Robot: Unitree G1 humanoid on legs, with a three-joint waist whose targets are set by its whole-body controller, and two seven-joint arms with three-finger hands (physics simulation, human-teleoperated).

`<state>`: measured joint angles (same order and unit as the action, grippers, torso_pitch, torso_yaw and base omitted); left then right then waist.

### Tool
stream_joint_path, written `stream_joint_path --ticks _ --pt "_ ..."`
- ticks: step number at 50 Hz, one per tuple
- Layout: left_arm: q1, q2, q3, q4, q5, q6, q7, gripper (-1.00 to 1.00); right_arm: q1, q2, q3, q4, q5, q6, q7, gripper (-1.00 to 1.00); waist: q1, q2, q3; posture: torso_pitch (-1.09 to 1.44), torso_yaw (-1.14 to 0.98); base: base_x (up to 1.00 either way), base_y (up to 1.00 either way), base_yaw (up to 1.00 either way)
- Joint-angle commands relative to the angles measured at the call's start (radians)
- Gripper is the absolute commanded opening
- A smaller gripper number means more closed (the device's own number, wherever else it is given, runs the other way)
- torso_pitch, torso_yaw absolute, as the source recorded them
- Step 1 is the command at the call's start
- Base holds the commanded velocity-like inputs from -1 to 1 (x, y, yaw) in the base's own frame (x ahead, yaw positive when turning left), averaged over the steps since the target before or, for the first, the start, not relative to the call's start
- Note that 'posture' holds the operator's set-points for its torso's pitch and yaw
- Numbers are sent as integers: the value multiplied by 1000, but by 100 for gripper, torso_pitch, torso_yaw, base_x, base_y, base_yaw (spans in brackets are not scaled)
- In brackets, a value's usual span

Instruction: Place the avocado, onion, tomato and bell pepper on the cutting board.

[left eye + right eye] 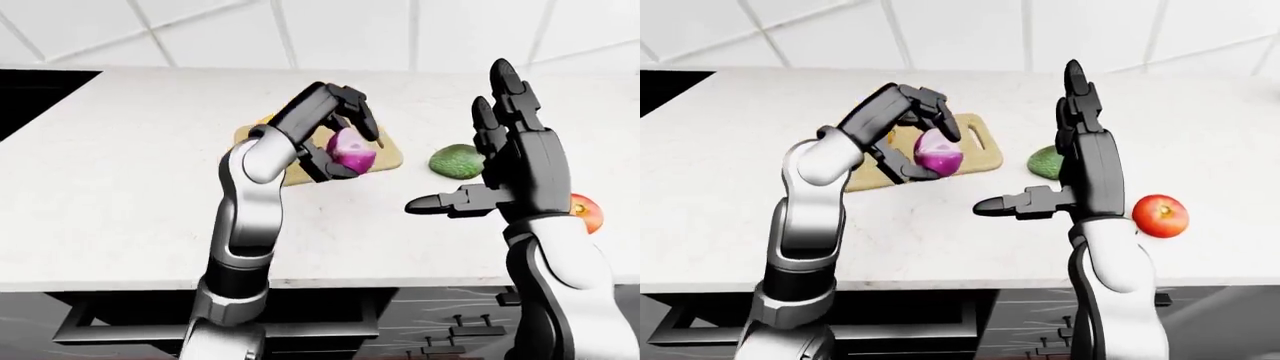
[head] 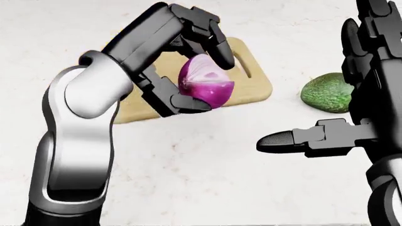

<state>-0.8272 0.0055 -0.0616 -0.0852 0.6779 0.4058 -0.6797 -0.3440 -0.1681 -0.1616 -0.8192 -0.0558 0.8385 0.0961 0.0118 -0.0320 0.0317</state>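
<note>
My left hand point(image 2: 198, 70) is shut on a purple half onion point(image 2: 204, 84) and holds it above the near right part of the wooden cutting board point(image 2: 254, 84). My right hand point(image 2: 352, 108) is open, fingers straight up and thumb pointing left, empty, to the right of the board. A green avocado point(image 2: 325, 92) lies on the counter just behind that hand. A red tomato point(image 1: 1161, 215) lies on the counter to the right of the right arm. A bell pepper shows in part on the board, behind the left hand.
The white counter point(image 1: 110, 195) runs across the eye views, with a tiled wall point(image 1: 340, 30) above it. A black stove or sink edge point(image 1: 35, 94) is at the upper left. Dark drawers point(image 1: 450, 322) lie below the counter edge.
</note>
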Motion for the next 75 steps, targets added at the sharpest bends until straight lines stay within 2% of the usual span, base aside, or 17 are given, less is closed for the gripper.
stream_joint_path --ticks 1,9,22,28,43,56,60,63,67,75 --pt "-46 24 20 -1 -28 -27 47 -27 -27 -7 -2 -21 -4 -28 -5 100 1 -3 -23 0 0 0 0 0" --pt "-74 106 55 113 -68 -76 131 -29 -30 -5 5 -14 -11 -29 -4 100 1 2 -24 0 0 0 0 0" --pt "-50 159 78 113 -85 -85 146 -32 -20 4 9 -9 -15 -41 -3 100 -2 9 -26 0 0 0 0 0" --pt "-52 158 74 134 -82 -101 159 -31 -19 6 11 -3 -15 -46 -4 100 -1 10 -27 0 0 0 0 0" --pt "-69 160 72 193 -74 -142 181 7 -31 3 12 -2 -19 -34 -1 100 -2 10 -28 0 0 0 0 0" --pt "-56 156 69 192 -49 -159 173 7 -41 -2 11 1 -21 -27 2 100 -3 10 -27 0 0 0 0 0" --pt "-54 155 69 192 -44 -160 169 12 -35 -1 11 -6 -21 -26 3 100 -2 10 -28 0 0 0 0 0" --pt "-52 154 70 188 -43 -158 166 25 -30 2 12 4 -23 -38 0 100 -2 10 -27 0 0 0 0 0" --pt "-50 155 70 184 -39 -158 164 26 -28 6 17 12 -24 -50 -2 100 -3 10 -27 0 0 0 0 0" --pt "-48 152 68 189 -35 -164 167 42 -11 9 10 4 -20 -56 -2 100 -2 11 -28 0 0 0 0 0"
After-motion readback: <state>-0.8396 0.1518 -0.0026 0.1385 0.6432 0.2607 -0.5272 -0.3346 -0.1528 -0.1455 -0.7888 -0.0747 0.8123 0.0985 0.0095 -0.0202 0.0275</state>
